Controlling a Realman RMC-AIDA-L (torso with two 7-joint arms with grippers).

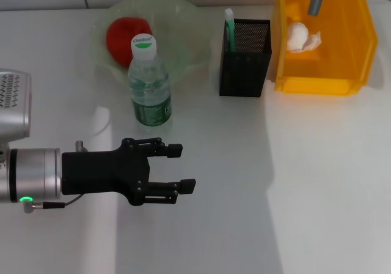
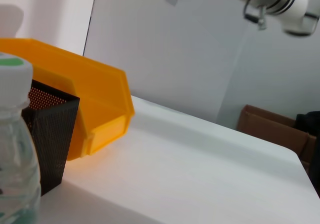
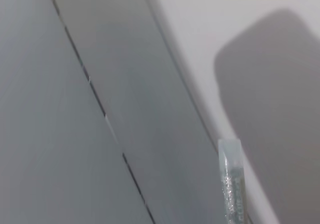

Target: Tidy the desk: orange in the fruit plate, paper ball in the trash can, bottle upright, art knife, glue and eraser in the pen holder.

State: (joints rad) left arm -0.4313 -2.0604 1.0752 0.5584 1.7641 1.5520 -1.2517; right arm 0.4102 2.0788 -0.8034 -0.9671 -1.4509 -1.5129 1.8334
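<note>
White table [image 1: 317, 182] under left gripper [image 1: 181, 167], open and empty; upright bottle [image 1: 149, 84] just beside its fingers. Light, slippery plastic, best gripped mid-body. Right gripper overhead, state unclear.

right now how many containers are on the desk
3, not counting the bottle: the fruit plate at back left holding the orange, the pen holder in the middle, and the yellow bin at back right with the paper ball.
</note>
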